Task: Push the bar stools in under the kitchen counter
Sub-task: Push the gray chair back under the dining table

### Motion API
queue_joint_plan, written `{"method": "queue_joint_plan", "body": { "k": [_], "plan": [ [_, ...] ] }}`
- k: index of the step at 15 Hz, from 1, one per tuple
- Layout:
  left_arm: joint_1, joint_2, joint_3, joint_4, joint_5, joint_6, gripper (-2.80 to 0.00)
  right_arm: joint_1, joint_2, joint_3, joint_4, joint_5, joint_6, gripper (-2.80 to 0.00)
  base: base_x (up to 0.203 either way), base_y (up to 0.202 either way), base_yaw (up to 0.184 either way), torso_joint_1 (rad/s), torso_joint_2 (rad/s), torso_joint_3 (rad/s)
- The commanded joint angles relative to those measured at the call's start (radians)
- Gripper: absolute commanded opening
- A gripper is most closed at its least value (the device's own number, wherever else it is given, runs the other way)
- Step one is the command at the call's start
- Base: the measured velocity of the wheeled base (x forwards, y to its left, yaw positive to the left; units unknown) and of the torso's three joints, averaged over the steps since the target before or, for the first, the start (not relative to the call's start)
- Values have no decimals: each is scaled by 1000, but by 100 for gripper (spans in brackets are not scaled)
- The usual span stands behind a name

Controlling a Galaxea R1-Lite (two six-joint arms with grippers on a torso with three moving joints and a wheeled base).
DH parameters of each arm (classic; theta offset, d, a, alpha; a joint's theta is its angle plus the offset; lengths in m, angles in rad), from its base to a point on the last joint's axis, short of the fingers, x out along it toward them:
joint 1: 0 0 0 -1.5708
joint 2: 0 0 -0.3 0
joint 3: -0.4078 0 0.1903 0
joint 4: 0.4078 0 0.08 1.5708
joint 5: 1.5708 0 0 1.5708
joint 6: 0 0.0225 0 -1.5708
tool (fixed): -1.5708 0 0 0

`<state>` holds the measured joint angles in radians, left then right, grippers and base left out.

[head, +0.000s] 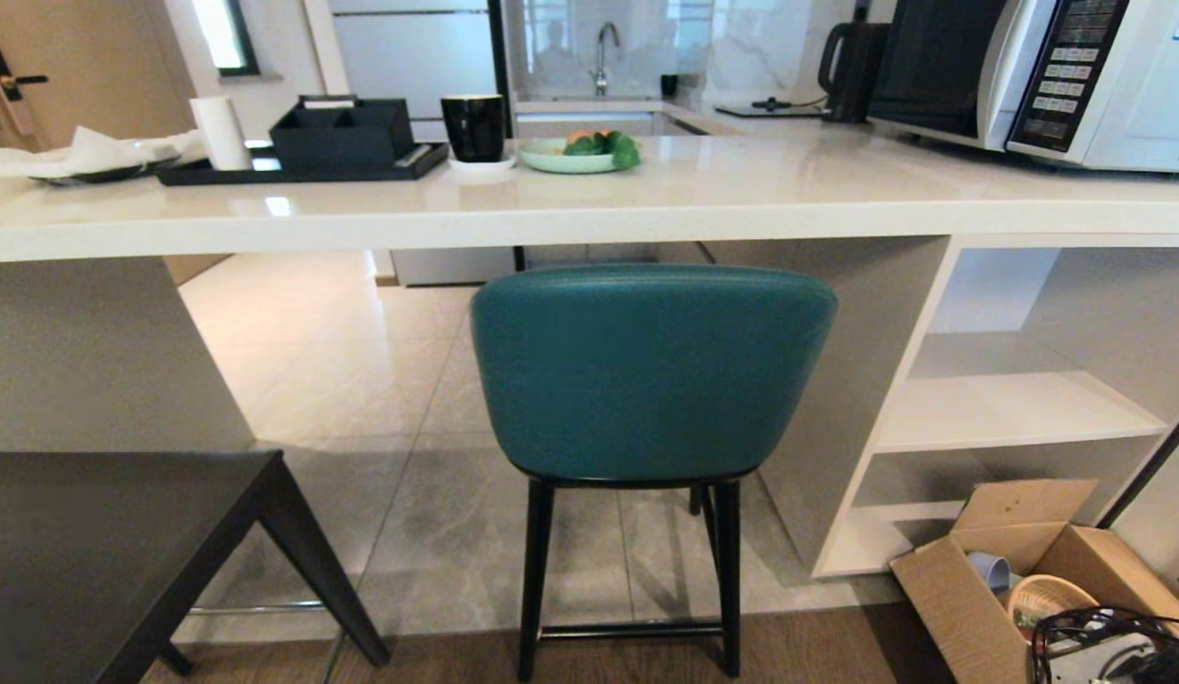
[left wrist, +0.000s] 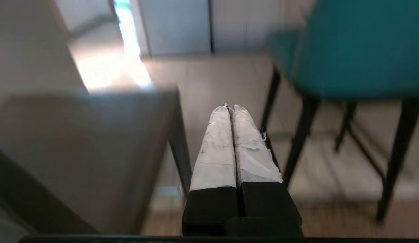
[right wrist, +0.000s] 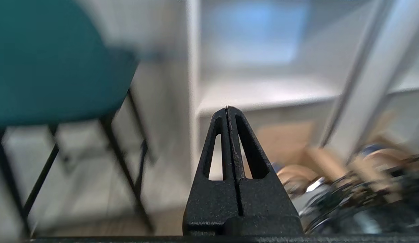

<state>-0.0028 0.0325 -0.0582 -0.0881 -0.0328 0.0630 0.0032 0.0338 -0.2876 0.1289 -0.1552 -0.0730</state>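
The teal bar stool (head: 651, 370) with a curved shell back and thin black legs stands in front of me, its back just below the edge of the white kitchen counter (head: 741, 195). The dark grey stool (head: 104, 551) shows at the lower left, set farther out from the counter. Neither arm appears in the head view. My left gripper (left wrist: 231, 107) is shut and empty, low between the grey stool (left wrist: 94, 148) and the teal stool (left wrist: 351, 50). My right gripper (right wrist: 227, 108) is shut and empty, to the right of the teal stool (right wrist: 50, 60), facing the white shelves (right wrist: 263, 94).
An open cardboard box (head: 1036, 570) with a basket and cables sits on the floor at the lower right beside the open shelves (head: 1017, 408). On the counter stand a microwave (head: 1055, 76), a kettle, a green plate, a black cup and a black tray.
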Motion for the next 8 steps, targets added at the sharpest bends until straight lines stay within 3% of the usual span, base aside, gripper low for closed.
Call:
{"method": "queue_joint_plan", "body": {
  "k": [1,4,6,8],
  "plan": [
    [2,-32,63,-1,-7,-9,-280,-3,-35,132,-18,38,1,-280,0,0,0,0,0,0],
    [1,-33,78,-14,-14,-26,-280,-3,-34,274,-196,112,25,-280,0,0,0,0,0,0],
    [1,-33,83,-35,-47,29,-280,-3,-34,290,-135,178,-39,-280,0,0,0,0,0,0],
    [1,-32,83,-34,-36,-17,-280,-3,-34,289,-114,204,-41,-280,0,0,0,0,0,0]
  ]
}}
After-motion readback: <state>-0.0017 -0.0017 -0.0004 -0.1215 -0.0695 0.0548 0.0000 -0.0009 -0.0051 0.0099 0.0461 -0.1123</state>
